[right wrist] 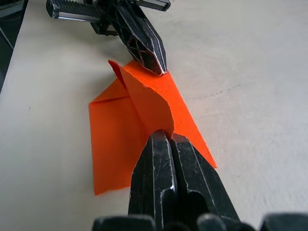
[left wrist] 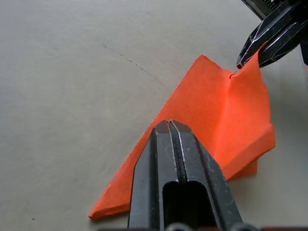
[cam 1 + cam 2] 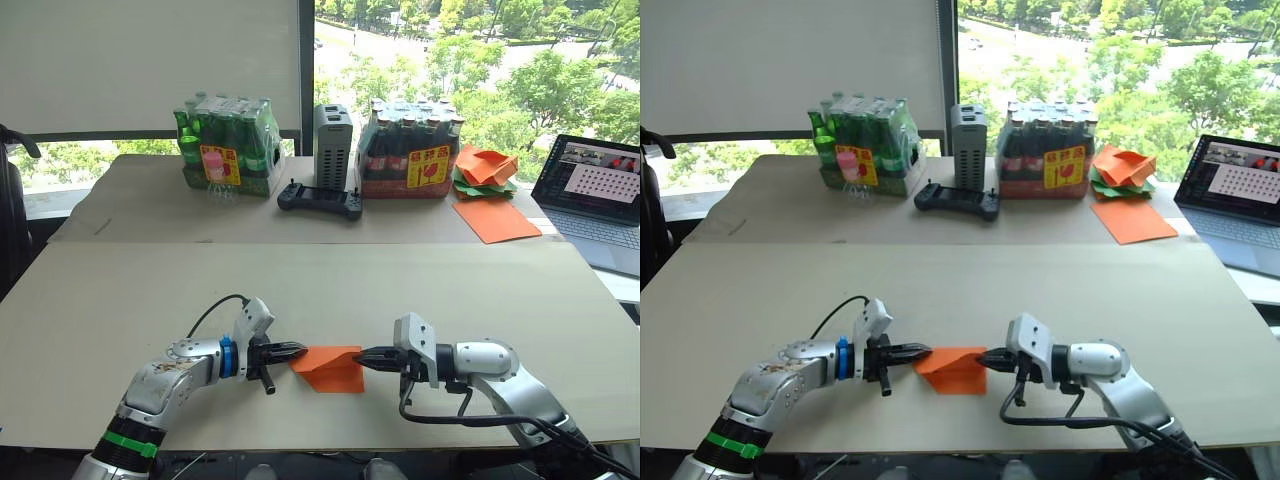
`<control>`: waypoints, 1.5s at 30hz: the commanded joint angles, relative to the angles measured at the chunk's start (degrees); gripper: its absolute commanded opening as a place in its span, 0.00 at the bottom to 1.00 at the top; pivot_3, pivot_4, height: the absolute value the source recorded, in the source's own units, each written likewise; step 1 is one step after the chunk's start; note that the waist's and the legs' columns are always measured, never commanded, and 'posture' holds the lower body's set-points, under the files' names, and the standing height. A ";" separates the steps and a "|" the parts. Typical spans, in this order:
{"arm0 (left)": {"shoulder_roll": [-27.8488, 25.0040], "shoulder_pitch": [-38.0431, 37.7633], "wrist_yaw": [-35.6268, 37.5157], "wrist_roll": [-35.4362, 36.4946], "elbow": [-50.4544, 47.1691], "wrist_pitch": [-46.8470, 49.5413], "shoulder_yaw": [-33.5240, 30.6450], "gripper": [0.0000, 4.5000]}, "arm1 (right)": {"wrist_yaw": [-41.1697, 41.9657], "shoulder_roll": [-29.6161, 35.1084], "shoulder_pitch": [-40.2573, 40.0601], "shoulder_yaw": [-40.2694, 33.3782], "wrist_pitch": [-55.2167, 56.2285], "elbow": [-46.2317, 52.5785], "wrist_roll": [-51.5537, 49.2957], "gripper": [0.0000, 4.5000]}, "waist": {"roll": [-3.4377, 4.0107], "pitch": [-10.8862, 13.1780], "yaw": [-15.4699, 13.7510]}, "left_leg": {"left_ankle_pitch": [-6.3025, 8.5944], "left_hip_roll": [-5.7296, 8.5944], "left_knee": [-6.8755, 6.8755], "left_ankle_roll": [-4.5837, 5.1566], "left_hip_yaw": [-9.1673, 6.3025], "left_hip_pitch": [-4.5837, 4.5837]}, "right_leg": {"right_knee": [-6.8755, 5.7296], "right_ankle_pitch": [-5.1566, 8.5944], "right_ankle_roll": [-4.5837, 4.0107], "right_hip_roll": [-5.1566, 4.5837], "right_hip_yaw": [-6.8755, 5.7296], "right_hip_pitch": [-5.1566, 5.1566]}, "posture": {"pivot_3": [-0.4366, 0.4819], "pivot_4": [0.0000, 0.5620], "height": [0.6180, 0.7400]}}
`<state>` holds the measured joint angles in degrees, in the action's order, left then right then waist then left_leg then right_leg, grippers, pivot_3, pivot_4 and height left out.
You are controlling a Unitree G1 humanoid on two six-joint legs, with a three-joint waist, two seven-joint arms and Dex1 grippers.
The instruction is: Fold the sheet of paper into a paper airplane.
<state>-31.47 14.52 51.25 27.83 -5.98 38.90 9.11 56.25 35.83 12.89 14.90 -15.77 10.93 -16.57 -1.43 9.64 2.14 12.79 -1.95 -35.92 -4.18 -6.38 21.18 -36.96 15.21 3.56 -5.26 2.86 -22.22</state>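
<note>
The sheet of paper (image 3: 332, 370) is a small bright-orange pointed shape of several folded layers, lying on the near table between my two grippers. My left gripper (image 3: 299, 351) is shut on its left end, and its closed fingertips (image 2: 169, 127) rest on the orange surface. My right gripper (image 3: 361, 355) is shut on the right end. A raised flap of the paper (image 1: 144, 103) runs up into its closed fingertips (image 1: 163, 138). In the left wrist view the right gripper (image 2: 255, 50) pinches the far edge of the paper (image 2: 226, 115).
On the back table stand a pack of green bottles (image 3: 228, 145), a grey box (image 3: 333, 145), a black controller (image 3: 320, 200) and a pack of dark bottles (image 3: 412, 150). Right of them lie a heap of orange and green papers (image 3: 485, 168), a flat orange sheet (image 3: 495, 220) and a laptop (image 3: 600, 190).
</note>
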 commanded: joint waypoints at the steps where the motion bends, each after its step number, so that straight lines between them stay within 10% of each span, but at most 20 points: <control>1: 0.10 -0.83 -0.87 -1.65 0.71 0.61 0.83 0.00 | -0.11 -1.06 1.49 -1.05 -5.08 2.78 -2.79 0.01 | 0.00 0.00 0.03 | 0.00 0.00 0.00 0.00 0.00 0.00 | 0.00 0.00 0.01 0.00 0.00 0.00 | 0.48 0.27 1.00; 45: 3.90 3.42 -6.22 7.21 -9.45 6.28 -8.96 0.00 | -6.94 -3.39 2.29 -1.01 -24.53 -3.37 -4.65 0.01 | -0.02 -0.02 0.14 | 0.00 0.00 0.00 0.01 0.00 0.02 | 0.03 0.20 0.38 0.00 0.00 -0.01 | 0.48 0.27 1.00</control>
<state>-27.60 17.39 45.11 32.99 -12.08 44.32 0.87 50.34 31.77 15.99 12.65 -39.38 9.49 -23.68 -1.45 9.62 2.28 12.79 -1.96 -35.92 -4.18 -6.38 21.20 -36.93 15.41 3.94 -5.27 2.86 -22.23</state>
